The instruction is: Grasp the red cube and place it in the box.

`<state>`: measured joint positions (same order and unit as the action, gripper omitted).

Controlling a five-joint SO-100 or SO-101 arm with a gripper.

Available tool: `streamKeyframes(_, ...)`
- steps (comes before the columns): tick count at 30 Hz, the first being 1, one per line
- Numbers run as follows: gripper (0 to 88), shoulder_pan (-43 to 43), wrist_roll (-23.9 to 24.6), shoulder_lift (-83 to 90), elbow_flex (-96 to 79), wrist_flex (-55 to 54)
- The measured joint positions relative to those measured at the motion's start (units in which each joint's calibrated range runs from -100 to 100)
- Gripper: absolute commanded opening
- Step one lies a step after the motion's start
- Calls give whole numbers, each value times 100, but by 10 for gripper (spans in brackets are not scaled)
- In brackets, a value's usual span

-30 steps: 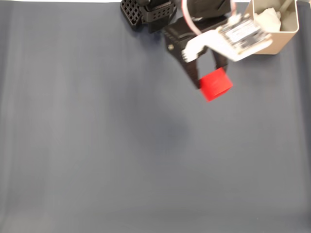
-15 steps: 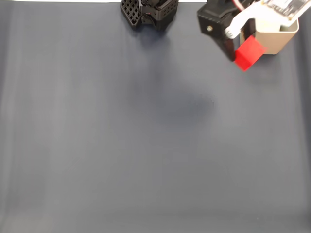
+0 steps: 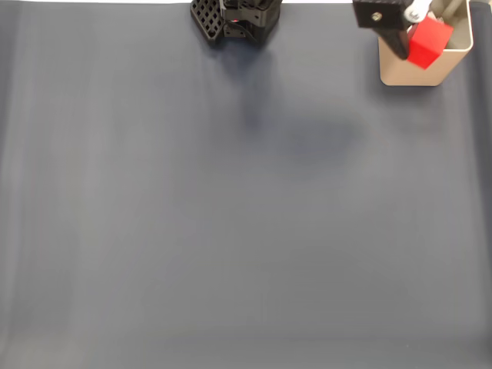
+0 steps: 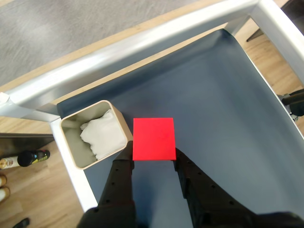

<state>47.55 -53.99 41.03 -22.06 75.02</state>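
Red cube (image 3: 428, 43), a small matte bright-red block with sharp edges, sits at the far right of the fixed view, pinched in the black two-finger gripper (image 3: 415, 38) and overlapping the near-left rim of the tall tan box (image 3: 411, 73) with rounded corners; it is carried high, presumably so that it clears the thin wall before being let go. The box stands at the far right corner of the dark blue-grey tabletop (image 3: 231, 231), well away from the black arm base (image 3: 234, 19) at the far edge. In the wrist view the red cube (image 4: 153, 138) is gripped at its near edge by the jaws of the gripper (image 4: 154, 164), one finger on either side, and appears just right of the box (image 4: 121, 126), beside its rim and not yet over the opening. Something crumpled and white (image 4: 102, 135) lies inside against the pale grey lining. I judge a further shift left is needed before release, or the cube may strike the rim and fall outside.
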Motion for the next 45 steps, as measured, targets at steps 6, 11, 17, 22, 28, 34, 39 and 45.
streamKeyframes(6,2,378,-59,-9,0,0)
streamKeyframes(11,2,631,-98,-87,0,0)
streamKeyframes(17,2,912,-195,-304,0,-48)
streamKeyframes(22,2,1142,-244,-495,0,-175)
streamKeyframes(28,2,1380,-249,-738,0,-286)
streamKeyframes(34,2,1424,-249,-1155,9,-430)
streamKeyframes(39,2,1432,-249,-1337,27,-557)
streamKeyframes(45,2,1439,-186,-1416,27,-621)
